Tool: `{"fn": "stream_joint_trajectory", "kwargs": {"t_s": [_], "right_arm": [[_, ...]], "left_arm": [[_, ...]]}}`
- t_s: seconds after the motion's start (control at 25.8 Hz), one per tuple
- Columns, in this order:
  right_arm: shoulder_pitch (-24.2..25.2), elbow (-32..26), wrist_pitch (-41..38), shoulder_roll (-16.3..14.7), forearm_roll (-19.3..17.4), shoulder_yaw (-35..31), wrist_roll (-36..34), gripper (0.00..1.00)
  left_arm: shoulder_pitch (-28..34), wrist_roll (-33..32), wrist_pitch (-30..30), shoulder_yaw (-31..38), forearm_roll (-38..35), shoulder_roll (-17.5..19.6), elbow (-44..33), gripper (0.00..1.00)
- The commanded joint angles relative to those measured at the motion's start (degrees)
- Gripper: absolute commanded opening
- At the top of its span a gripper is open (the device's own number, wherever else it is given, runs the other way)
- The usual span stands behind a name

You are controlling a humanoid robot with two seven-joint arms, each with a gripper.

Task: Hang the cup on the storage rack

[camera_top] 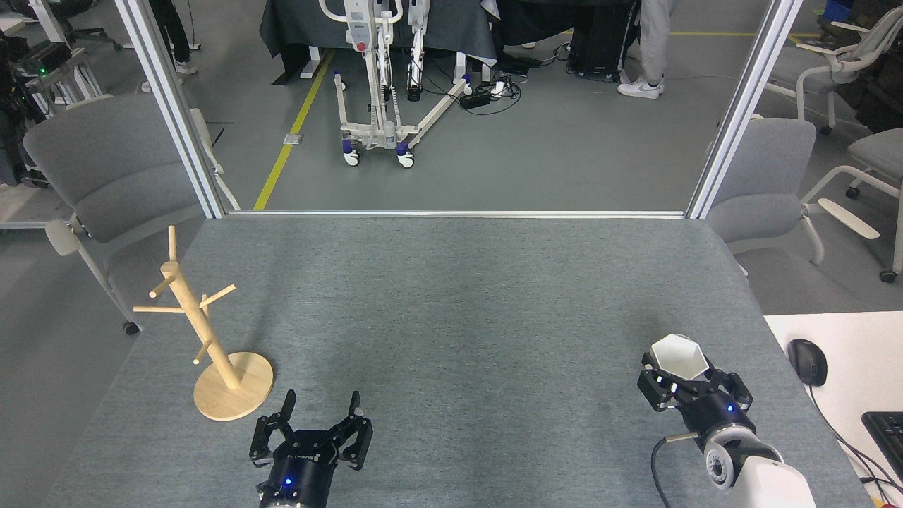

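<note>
A grey felt tabletop (451,296) carried the storage rack (211,339) near its left edge. By the right edge, the right gripper (681,384) clasped the cup (679,358); the left gripper (319,416) lay spread, empty. A shallow grasp might let the cup twist during the crossing.

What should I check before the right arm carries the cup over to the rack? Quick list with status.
1. Right gripper closed around the cup: ok.
2. Cup upright, opening up: ok.
3. Hole in the cup's face located for the peg: cannot tell, not visible.
4. Storage rack standing on its base, pegs free: ok.
5. Left gripper open, empty, just right of the rack base: ok, watch clearance.
6. Table between cup and rack free of obstacles: ok.
</note>
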Motion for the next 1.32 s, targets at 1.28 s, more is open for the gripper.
{"fn": "stream_joint_trajectory", "kwargs": {"t_s": [1.28], "right_arm": [[-4.28, 4.58, 0.56, -0.11, 2.87, 0.0, -1.06, 0.86]], "left_arm": [[-1.24, 0.01, -0.1, -0.09, 0.0, -0.42, 1.09, 1.0]]}}
